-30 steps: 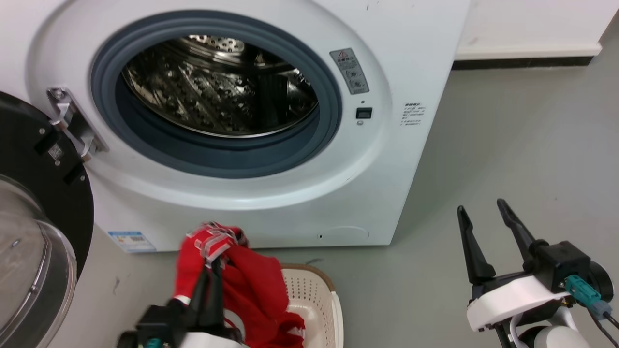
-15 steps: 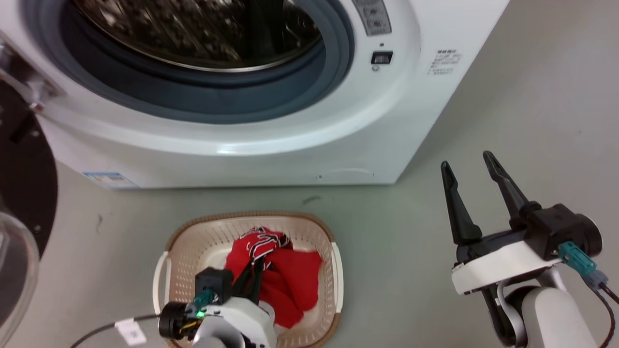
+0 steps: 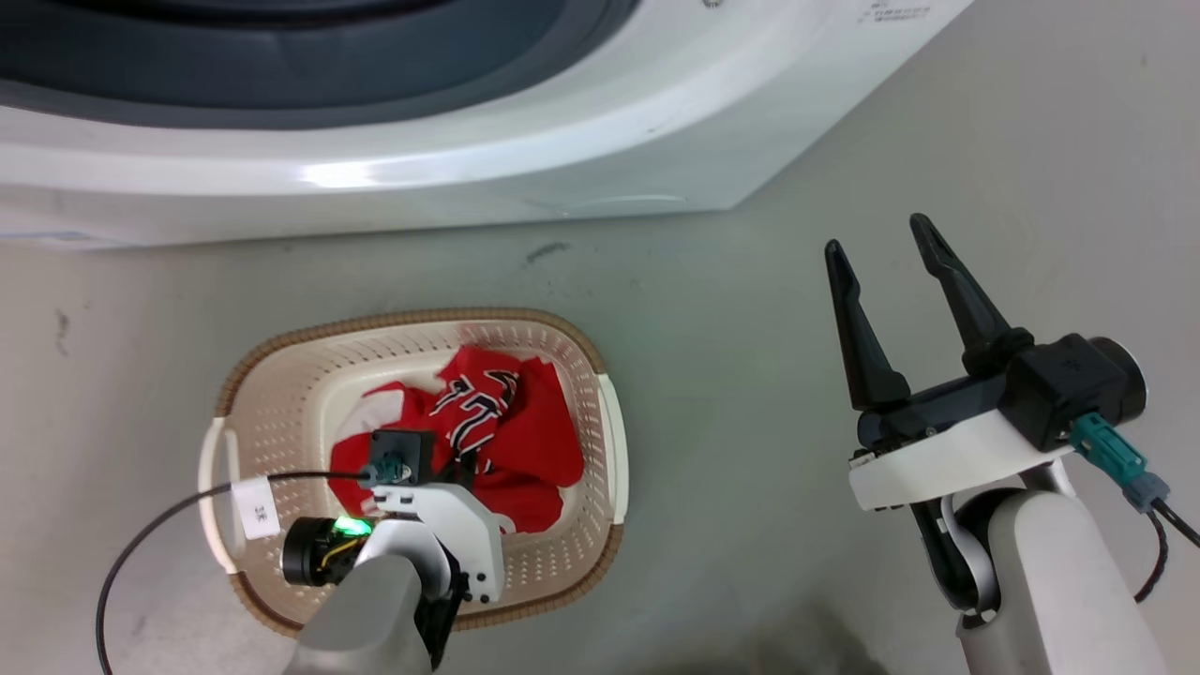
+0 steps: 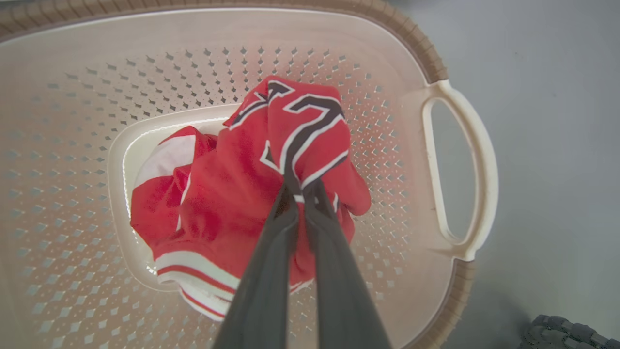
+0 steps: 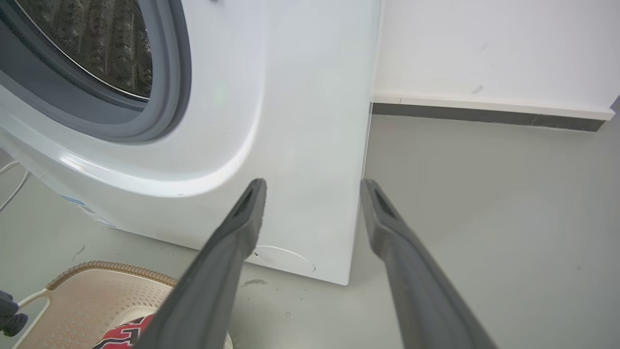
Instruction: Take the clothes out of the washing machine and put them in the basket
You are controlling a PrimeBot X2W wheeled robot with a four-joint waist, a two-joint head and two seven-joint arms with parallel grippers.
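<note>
Down inside basket (image 3: pixel 412 317), left end effector (image 4: pixel 300 189) clenched on clothes (image 4: pixel 227 194), now lower, right end effector (image 3: pixel 874 234) spread.

Red clothes (image 4: pixel 232 194) with white-edged dark lettering; cream, brown-rimmed basket (image 4: pixel 436 68).

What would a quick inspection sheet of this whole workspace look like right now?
Surface: grey floor, a few dark scuffs.
Job's things: red clothes lying inside the basket; washing machine porthole open, no garment in the visible part of the drum.
Clutter: nothing seen.
Grippers: left gripper shut on the clothes, down in the basket; right gripper open, empty, above bare floor.
Cables: black cable with white tag loops from the left wrist; a dark cable at the right wrist's teal plug.
Surroundings: white wall with dark baseboard.
</note>
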